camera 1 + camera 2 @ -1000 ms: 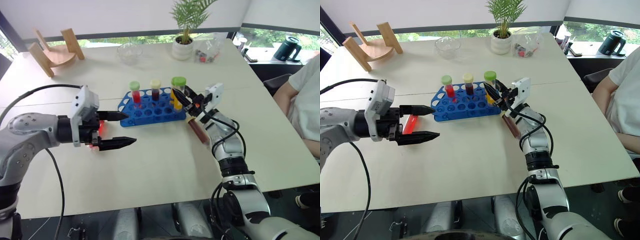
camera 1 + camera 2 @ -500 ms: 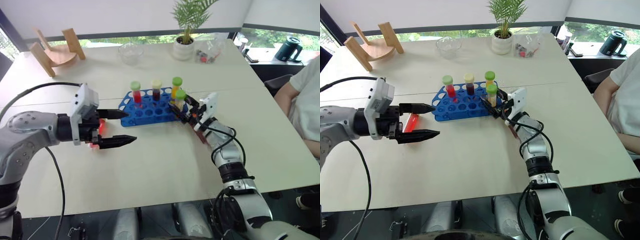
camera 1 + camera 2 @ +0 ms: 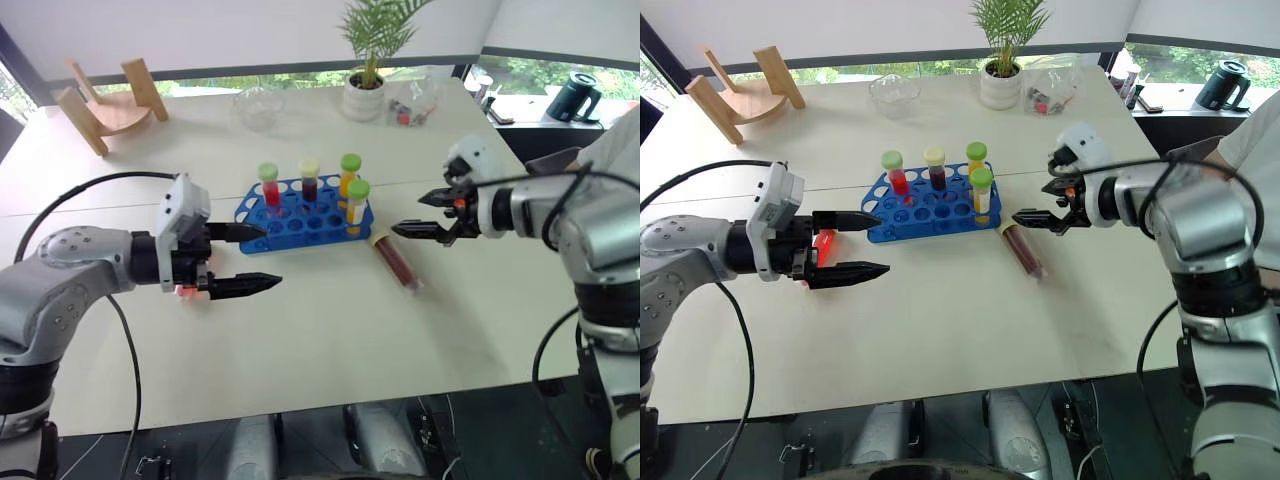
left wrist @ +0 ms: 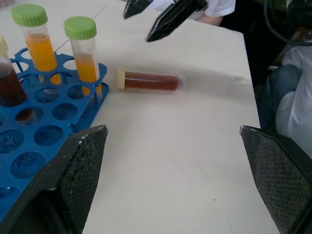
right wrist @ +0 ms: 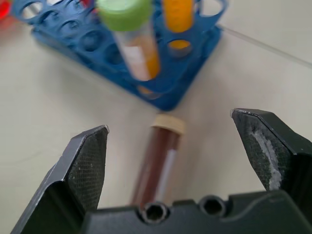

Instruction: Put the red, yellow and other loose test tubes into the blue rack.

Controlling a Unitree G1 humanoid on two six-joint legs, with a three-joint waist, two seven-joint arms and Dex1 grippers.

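**Both grippers open and empty; one brown tube and one red tube lie loose**

Head views: the blue rack [image 3: 305, 212] sits mid-table, a perforated plastic grid holding four upright capped tubes: a red tube [image 3: 271, 186], a dark tube [image 3: 311, 179] and two orange tubes [image 3: 351, 176] at its right end. A brown tube [image 3: 397, 262] with a cream cap lies flat on the table just off the rack's right end. The right gripper [image 3: 432, 214] hovers beyond it, fingers spread wide, holding nothing. The left gripper [image 3: 250, 258] hangs off the rack's left end, also wide open and empty; a loose red tube [image 3: 821, 245] glows behind its fingers.

Left wrist view: the brown tube [image 4: 148, 80] lies beside the rack [image 4: 44, 141], with the right gripper's black tips above.

Right wrist view: textured black pads [image 5: 87, 161] frame the brown tube [image 5: 158, 161]. No writing is legible.
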